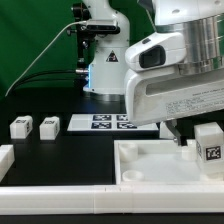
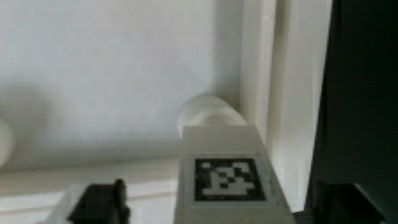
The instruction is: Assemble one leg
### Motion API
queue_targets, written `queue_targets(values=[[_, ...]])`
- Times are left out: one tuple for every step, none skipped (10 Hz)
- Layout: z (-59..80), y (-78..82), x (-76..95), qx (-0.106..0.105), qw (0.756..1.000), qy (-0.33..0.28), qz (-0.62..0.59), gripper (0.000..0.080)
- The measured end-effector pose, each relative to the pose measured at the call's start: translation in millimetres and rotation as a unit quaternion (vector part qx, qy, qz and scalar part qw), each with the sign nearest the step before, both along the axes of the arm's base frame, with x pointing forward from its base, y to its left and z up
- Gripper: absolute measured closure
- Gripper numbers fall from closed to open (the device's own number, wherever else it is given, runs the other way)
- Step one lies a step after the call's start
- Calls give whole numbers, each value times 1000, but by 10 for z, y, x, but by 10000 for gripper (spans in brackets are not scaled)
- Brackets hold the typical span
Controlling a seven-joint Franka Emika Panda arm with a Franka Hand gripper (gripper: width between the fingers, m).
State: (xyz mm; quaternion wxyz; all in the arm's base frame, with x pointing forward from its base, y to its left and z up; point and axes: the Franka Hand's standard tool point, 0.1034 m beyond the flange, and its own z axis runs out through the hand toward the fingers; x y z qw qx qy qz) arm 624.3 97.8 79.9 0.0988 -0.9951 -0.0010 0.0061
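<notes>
One leg (image 1: 208,141), a small white post with a black-and-white tag, stands upright at the panel's corner on the exterior view's right. In the wrist view the leg (image 2: 224,172) lies between my fingers, with a gap on each side. Its far end meets a round corner socket (image 2: 214,106) of the large white panel (image 1: 150,165). My gripper (image 1: 197,133) is open around the leg and does not touch it; it also shows in the wrist view (image 2: 222,208). Two dark fingers show beside the leg. Two more legs (image 1: 20,127) (image 1: 48,126) lie on the black table at the left.
The marker board (image 1: 110,122) lies behind the panel, mid-table. A white part (image 1: 5,158) sits at the far left edge. A low white ledge (image 1: 60,205) runs along the front. The arm's base (image 1: 100,60) and a cable stand at the back.
</notes>
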Motion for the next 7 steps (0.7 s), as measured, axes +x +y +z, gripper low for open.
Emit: queue_targets(values=[[-1,0,-1,0,1000,0,0,414],[-2,1,-2,0,1000,0,0,508],[-2,1,-3,0,1000,0,1,508],[-2,2,-3,1,1000,1,-5,508],[-2,4,-3,0,1000,5,-23,508],[-2,3,-3,0,1000,4,-20,508],[-2,12,-4,2,999,9,-45,508]])
